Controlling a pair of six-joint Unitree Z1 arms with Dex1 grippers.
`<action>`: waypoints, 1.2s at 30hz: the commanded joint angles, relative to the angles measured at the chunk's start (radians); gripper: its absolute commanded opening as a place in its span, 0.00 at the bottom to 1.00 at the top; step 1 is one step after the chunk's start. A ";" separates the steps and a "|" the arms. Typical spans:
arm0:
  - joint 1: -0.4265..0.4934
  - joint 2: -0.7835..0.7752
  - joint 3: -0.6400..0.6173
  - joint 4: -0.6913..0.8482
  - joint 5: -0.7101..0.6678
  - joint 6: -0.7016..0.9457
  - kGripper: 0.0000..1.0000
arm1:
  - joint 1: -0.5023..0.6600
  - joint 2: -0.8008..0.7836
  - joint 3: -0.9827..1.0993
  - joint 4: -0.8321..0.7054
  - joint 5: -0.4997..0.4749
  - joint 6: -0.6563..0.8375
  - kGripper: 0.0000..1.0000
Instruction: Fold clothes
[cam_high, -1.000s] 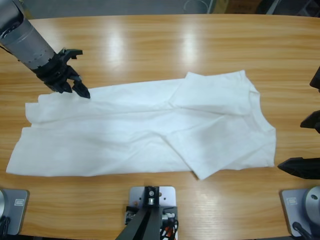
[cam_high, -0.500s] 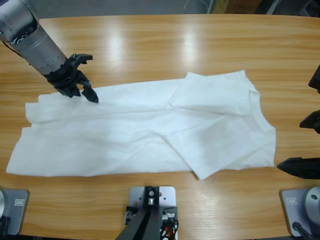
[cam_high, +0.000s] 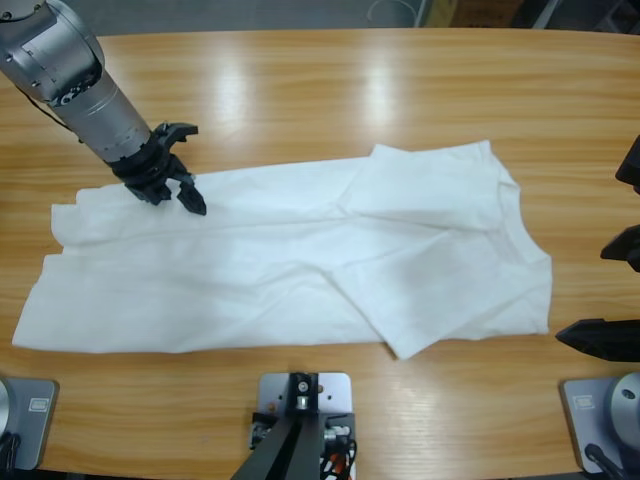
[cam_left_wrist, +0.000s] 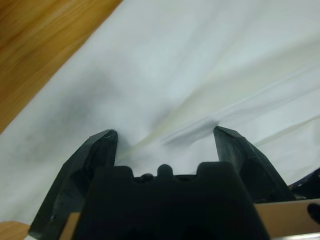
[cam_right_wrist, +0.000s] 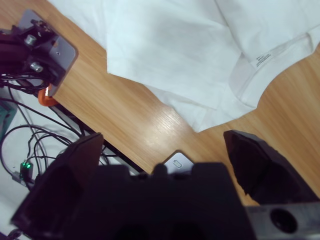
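The T-shirt (cam_high: 290, 265) is lying spread lengthwise across the middle of the wooden table (cam_high: 330, 90), already partly folded: a sleeve and side panel are lying turned in over the body at the right, where the neck opening with its small printed label (cam_right_wrist: 263, 56) is facing the table's right end. The hem end is trailing toward the left, its far corner rumpled and slightly doubled over. The cloth is looking thin, limp and very light, so it is likely to drape and slide easily on the smooth wood, and a pinch taken through one layer may drag the layer beneath along with it. The safest holds are probably the edges and corners, where a seam gives the jaws something firmer to bite; here that means the far long edge at the left and the collar end at the right.

The left gripper (cam_high: 176, 186) is reaching down from the upper left corner, its jaws spread apart and straddling a raised crease (cam_left_wrist: 175, 132) of fabric near that far edge; whether the tips are already touching the cloth is hard to tell. The right gripper (cam_right_wrist: 165, 150) is hanging just off the shirt's right end above bare table, jaws wide apart and holding nothing, pointing back toward the collar.
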 joint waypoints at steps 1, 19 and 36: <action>-0.013 0.023 0.056 -0.010 0.002 -0.013 0.75 | -0.011 0.023 0.021 -0.002 0.009 0.011 1.00; -0.031 -0.118 0.138 0.069 -0.064 -0.065 0.76 | -0.011 0.035 0.005 -0.030 0.004 0.021 1.00; -0.120 -0.162 0.237 0.056 -0.097 -0.256 0.76 | -0.011 -0.049 0.011 0.008 -0.012 0.032 1.00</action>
